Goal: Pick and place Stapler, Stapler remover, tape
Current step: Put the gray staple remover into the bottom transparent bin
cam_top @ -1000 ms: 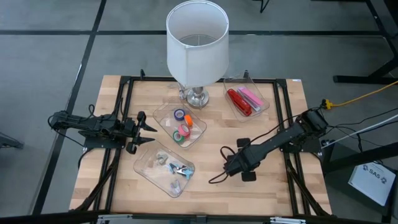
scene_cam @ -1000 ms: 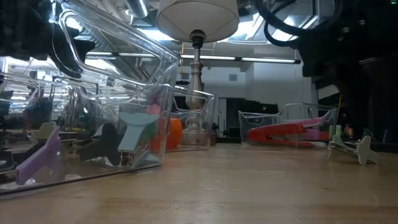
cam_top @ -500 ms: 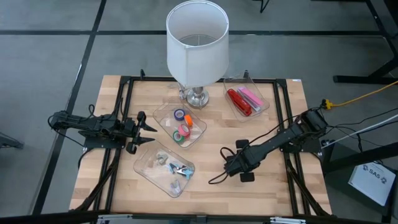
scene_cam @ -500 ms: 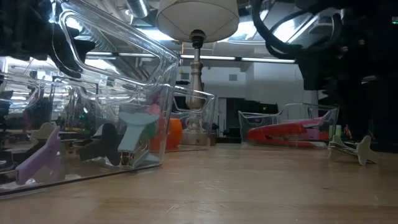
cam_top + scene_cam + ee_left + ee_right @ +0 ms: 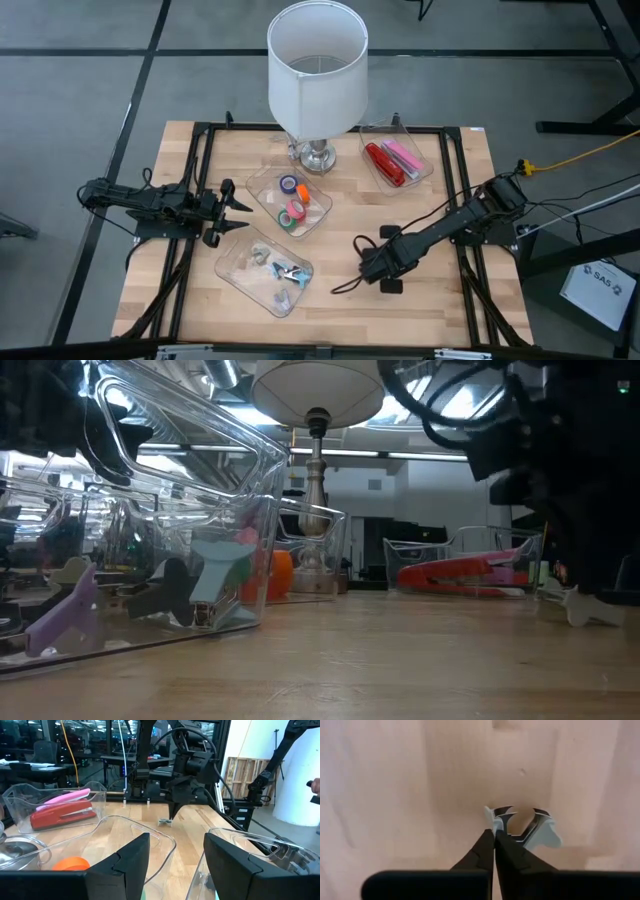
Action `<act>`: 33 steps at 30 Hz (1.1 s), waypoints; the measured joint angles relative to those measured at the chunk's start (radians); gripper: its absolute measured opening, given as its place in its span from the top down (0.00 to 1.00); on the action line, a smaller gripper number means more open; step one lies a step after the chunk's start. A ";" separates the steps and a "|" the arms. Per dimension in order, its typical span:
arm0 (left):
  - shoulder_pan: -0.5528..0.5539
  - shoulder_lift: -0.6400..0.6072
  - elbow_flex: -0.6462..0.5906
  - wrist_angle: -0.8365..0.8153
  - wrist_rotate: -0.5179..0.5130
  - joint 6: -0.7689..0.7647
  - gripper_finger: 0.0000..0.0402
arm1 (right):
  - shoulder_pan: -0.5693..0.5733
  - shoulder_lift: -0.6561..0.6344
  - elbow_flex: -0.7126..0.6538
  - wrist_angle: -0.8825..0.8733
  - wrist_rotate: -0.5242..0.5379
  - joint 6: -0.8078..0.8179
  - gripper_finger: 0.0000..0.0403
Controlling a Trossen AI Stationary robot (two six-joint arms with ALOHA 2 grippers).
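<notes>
A dark left gripper [image 5: 243,218] waits at the table's 9 o'clock edge, its fingers [image 5: 125,862] spread apart and empty, pointing toward 3 o'clock at two clear trays. Just beyond its tips, the lower tray [image 5: 266,270] at about 7 o'clock from the table's centre holds several small grey and pastel staple removers [image 5: 285,272]. The middle tray [image 5: 290,200], near the centre, holds the tape [image 5: 291,200]: small rolls in purple, orange, pink-red and green. At 12 o'clock stands a lamp with a white shade [image 5: 317,66] on a silver base [image 5: 316,156]. At about 1 o'clock from the centre, a third clear tray [image 5: 396,158] holds a red stapler [image 5: 382,163] and a pink one [image 5: 404,156] lying side by side. At about 4 o'clock, the right gripper [image 5: 366,266] is lowered to the bare wooden table [image 5: 450,200], well apart from all three trays. Its wrist camera shows the two fingers [image 5: 485,851] pressed together, with one wing of a pale blue staple remover [image 5: 527,827] caught at their tips; how firmly it is pinched is hard to tell. The claw rests on the wood.
</notes>
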State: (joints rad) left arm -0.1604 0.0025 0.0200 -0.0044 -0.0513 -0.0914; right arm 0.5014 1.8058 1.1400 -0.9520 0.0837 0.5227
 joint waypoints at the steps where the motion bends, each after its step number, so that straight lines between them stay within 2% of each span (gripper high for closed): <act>1: 0.000 0.000 0.000 0.000 0.000 0.000 0.54 | 0.000 -0.001 0.001 0.017 -0.009 0.009 0.99; 8: 0.000 0.000 0.000 0.000 0.000 0.000 0.54 | 0.000 0.000 0.042 0.058 -0.017 0.092 0.99; 20: 0.000 0.000 0.000 0.000 0.000 0.000 0.54 | 0.000 0.001 0.213 0.071 0.232 0.145 1.00; 26: 0.000 0.000 0.000 0.000 0.000 0.000 0.54 | -0.002 0.001 0.297 0.173 0.322 0.044 1.00; 33: 0.000 0.000 0.000 0.000 0.000 0.000 0.54 | -0.009 0.001 0.311 0.536 0.380 -0.244 1.00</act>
State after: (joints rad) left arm -0.1602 0.0025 0.0200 -0.0044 -0.0513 -0.0917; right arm 0.4926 1.8065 1.4513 -0.4158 0.4632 0.2791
